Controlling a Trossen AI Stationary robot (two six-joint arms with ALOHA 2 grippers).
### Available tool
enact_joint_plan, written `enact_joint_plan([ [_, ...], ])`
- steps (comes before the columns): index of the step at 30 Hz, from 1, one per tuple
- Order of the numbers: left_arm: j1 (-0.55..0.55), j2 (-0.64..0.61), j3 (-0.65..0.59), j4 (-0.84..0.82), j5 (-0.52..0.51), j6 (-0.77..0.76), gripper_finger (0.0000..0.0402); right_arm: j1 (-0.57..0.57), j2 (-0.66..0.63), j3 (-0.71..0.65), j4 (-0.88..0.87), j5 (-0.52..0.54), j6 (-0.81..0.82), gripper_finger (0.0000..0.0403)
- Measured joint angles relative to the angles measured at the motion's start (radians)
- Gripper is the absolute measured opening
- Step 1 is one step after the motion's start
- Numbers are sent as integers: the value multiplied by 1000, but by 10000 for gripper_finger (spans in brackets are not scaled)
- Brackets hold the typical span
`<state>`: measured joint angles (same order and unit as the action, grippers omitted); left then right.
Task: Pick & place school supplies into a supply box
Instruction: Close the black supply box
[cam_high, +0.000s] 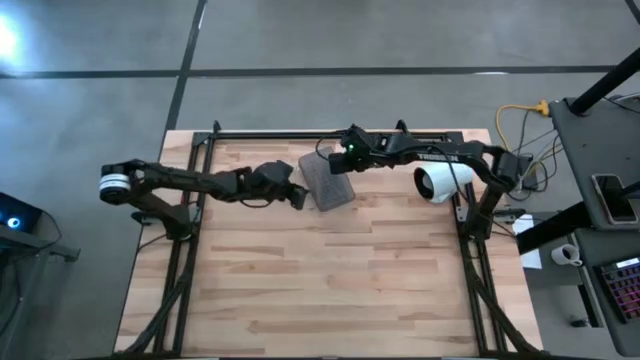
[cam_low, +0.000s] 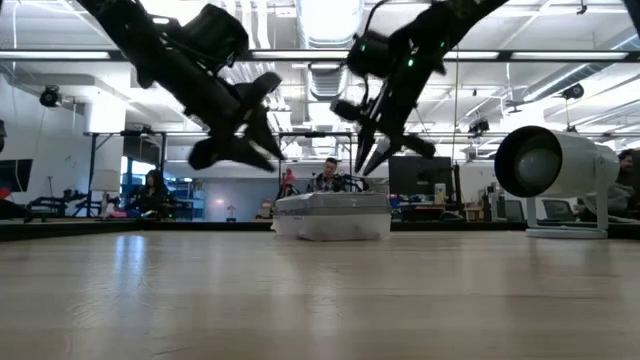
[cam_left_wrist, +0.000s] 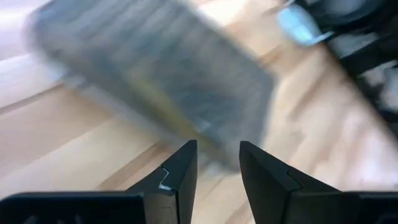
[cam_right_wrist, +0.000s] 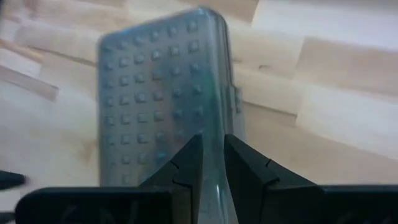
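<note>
Hovering narrowly open over the closed supply box (cam_high: 327, 181), left gripper (cam_left_wrist: 217, 163) and right gripper (cam_right_wrist: 213, 157) empty, no loose supplies visible, task seemingly near done.

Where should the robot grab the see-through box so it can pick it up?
Probably across its two long side walls, coming down from above. The supply box lies flat and closed on the table, low and narrower one way, so open fingers could straddle it. Its bumpy top gives no handle. The right gripper is already above one long edge; the left gripper hangs beside the box.

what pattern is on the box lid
A grid of small raised square studs on the box lid, clearest in the right wrist view.
</note>
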<state>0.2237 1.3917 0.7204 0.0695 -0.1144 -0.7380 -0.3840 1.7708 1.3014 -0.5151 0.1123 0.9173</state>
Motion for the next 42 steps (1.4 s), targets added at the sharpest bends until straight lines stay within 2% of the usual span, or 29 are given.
enact_joint_plan([
  [3,0,-42,-1,-150,-45,-1,104,5,49,4,28,-12,36,59],
  [6,0,-73,-12,-228,-66,0,104,17,94,21,41,10,66,59],
  [13,-1,-104,-65,-232,-69,-7,104,55,149,39,30,-33,65,59],
  [22,-1,-107,-125,-230,-69,-37,104,246,120,33,12,-63,189,59],
  [27,-1,-135,-132,-225,-69,-76,104,350,63,50,1,60,246,59],
  [30,-1,-177,-133,-189,-66,-76,104,380,9,66,-87,166,256,59],
  [35,-1,-246,-133,-11,50,-75,104,384,-20,29,-351,199,294,59],
  [39,-1,-235,-119,45,107,-90,104,378,-27,-54,-290,123,213,53],
  [42,-10,-182,-95,46,135,-95,104,353,-27,-131,-172,100,231,44],
])
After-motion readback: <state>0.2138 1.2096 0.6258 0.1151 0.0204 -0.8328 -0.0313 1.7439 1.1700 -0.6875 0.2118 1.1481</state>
